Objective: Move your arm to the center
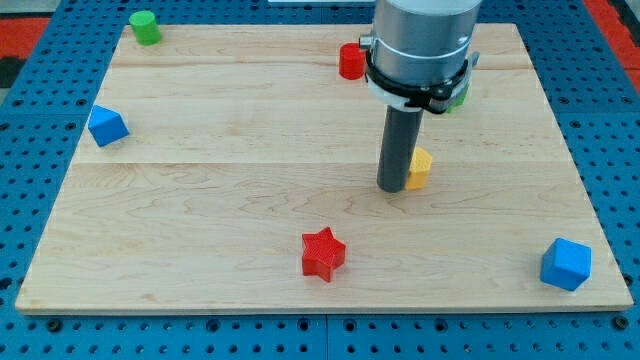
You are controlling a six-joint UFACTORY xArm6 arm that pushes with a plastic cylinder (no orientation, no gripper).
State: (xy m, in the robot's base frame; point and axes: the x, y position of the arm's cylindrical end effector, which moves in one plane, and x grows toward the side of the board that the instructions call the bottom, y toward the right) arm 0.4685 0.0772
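Note:
My tip rests on the wooden board, right of the board's middle. A yellow block sits just to the tip's right, touching or nearly touching the rod and partly hidden by it. A red star block lies below and left of the tip. A red cylinder block stands at the view's top, left of the arm body. A green block peeks out behind the arm on the right, mostly hidden.
A green block sits at the top left corner. A blue block lies at the left edge. Another blue block sits at the bottom right corner. A blue pegboard surrounds the board.

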